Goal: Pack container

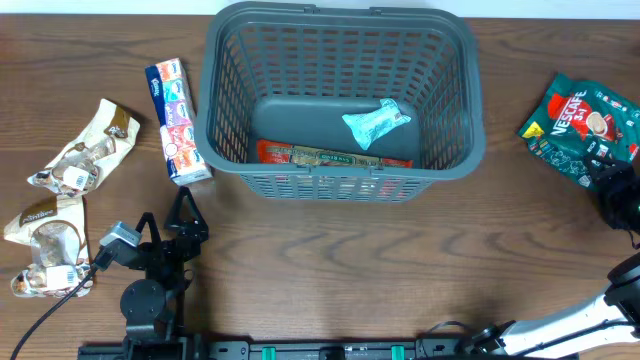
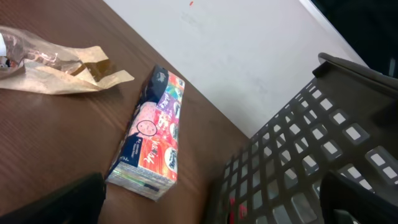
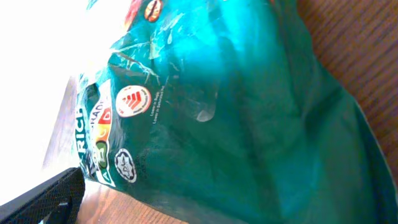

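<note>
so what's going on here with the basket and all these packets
Two robot arms are packing packets into the grey basket. A teal packet and a long red packet already lie inside. The right gripper is at the edge of the green Nescafe bag; it is open and has not gripped it yet. The left gripper is open and empty, near the colourful pack beside the basket. Two beige bags lie further left.

Container (image 1: 455,90) at centre, small packet (image 1: 376,122) behind flat bar (image 1: 330,156) inside. Tissue pack (image 1: 178,120) just left; coffee bag (image 1: 580,118) well apart, right.
</note>
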You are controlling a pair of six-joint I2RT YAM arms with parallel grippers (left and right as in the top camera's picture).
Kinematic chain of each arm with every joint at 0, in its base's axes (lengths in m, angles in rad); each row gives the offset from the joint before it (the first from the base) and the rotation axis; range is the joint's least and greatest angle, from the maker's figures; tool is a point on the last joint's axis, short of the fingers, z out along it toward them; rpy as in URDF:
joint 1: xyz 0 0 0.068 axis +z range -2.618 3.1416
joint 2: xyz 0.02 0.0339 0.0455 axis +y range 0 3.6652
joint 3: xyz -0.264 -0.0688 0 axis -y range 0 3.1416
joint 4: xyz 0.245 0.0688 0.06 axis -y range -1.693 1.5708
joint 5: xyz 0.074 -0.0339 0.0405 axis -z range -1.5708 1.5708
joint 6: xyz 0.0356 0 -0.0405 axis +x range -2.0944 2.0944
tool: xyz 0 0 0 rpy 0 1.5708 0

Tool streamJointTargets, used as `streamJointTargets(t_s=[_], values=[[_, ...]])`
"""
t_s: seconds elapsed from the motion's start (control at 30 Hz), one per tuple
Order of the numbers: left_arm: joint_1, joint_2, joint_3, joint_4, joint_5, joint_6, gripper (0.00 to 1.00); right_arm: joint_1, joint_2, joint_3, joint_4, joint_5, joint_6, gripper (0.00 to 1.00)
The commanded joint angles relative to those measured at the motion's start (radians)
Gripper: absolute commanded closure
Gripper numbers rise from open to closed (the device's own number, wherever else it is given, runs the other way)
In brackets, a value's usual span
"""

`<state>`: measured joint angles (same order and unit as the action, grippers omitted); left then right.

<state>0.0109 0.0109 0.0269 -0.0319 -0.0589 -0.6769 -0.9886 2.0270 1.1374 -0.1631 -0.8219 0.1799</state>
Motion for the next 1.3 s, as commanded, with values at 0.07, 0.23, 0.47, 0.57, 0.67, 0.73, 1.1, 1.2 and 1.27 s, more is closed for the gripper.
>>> streamJointTargets(t_s=[0.07,0.23,0.47,0.57,0.67,0.73,1.1,1.2,1.27], values=[[-0.003,-0.007,-0.023,-0.034,-0.012,0.006,0.01,0.007,0.034,-0.014,-0.007,0.019,-0.024,0.01],[-0.003,-0.007,-0.023,-0.034,-0.012,0.006,0.01,-0.001,0.034,-0.014,-0.019,0.121,0.016,0.01],[-0.003,-0.007,-0.023,-0.034,-0.012,0.006,0.01,-0.006,0.034,-0.014,-0.002,0.293,0.204,0.01],[-0.003,-0.007,-0.023,-0.034,-0.012,0.006,0.02,-0.006,0.034,-0.014,0.016,0.326,0.266,0.01],[-0.003,-0.007,-0.023,-0.034,-0.012,0.006,0.01,-0.006,0.034,-0.014,0.05,0.329,0.33,0.01],[-0.003,-0.007,-0.023,-0.034,-0.012,0.006,0.01,-0.006,0.034,-0.015,0.077,0.328,0.363,0.01],[-0.003,-0.007,-0.023,-0.034,-0.012,0.006,0.01,0.008,0.037,-0.04,0.158,0.328,0.392,0.01],[-0.003,-0.007,-0.023,-0.034,-0.012,0.006,0.01,0.017,0.048,-0.042,0.167,0.319,0.392,0.01],[-0.003,-0.007,-0.023,-0.034,-0.012,0.006,0.01,0.023,0.069,-0.042,0.174,0.301,0.393,0.01]])
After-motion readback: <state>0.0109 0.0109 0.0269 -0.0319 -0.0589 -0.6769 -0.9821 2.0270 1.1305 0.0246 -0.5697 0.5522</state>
